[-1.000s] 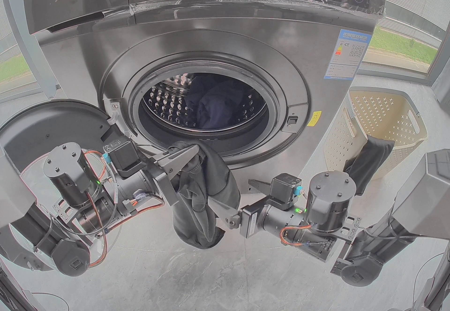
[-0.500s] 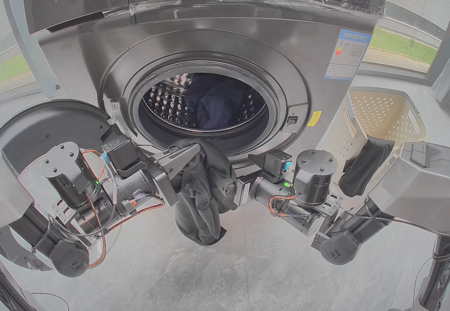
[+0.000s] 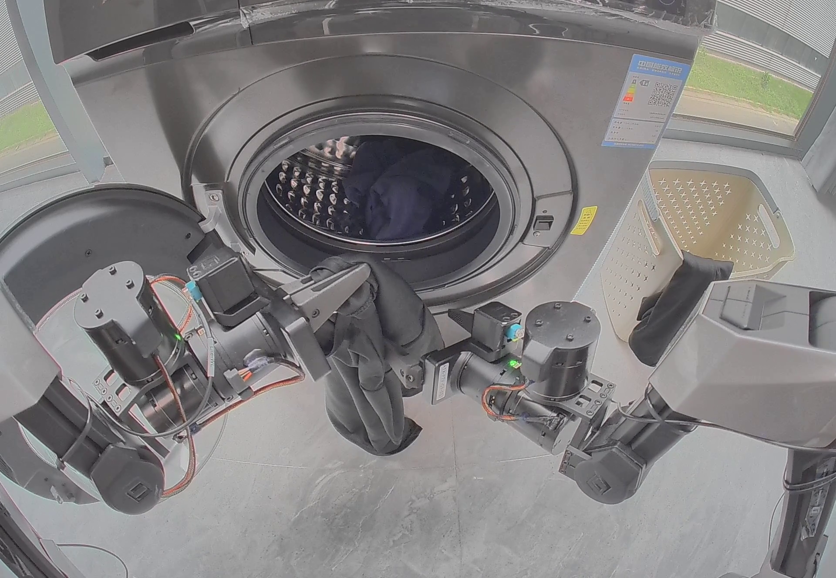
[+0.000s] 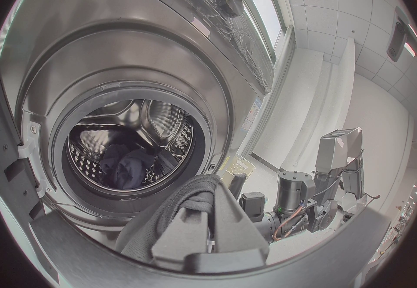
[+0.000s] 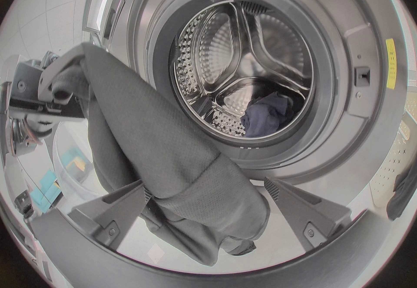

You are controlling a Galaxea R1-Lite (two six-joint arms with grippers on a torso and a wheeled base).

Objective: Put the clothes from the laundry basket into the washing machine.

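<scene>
One grey garment (image 3: 374, 379) hangs from left gripper (image 3: 359, 282), jaws clamped; right gripper (image 5: 204, 189) jaws wide.

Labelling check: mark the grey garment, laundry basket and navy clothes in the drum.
grey garment (image 3: 367, 379), head view, hanging middle fold.
laundry basket (image 3: 723, 227), head view, perforated inner wall.
navy clothes (image 3: 402, 201), head view, middle of pile.

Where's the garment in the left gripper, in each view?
Head: grey garment hangs from left gripper, below the drum opening.
Left wrist: garment bunched in the gripper, before the opening.
Right wrist: garment between right gripper's open fingers.
Shared landmark: navy clothes in the drum.
</scene>
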